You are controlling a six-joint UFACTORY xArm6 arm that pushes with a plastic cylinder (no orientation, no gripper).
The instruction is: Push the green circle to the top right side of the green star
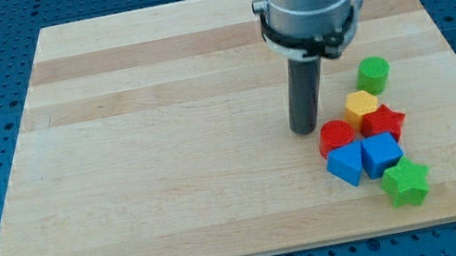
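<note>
The green circle sits at the right of the wooden board, far above the green star, with a cluster of yellow, red and blue blocks between. My tip, a bare rod holding nothing, rests left of the cluster, just beside the red block.

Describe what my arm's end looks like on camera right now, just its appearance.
A wide, light grey cylindrical housing enters from the view's top, with a black clamp ring around its lower edge. Below it hangs a straight dark grey rod, ending in my tip. No cables or markings show.
</note>
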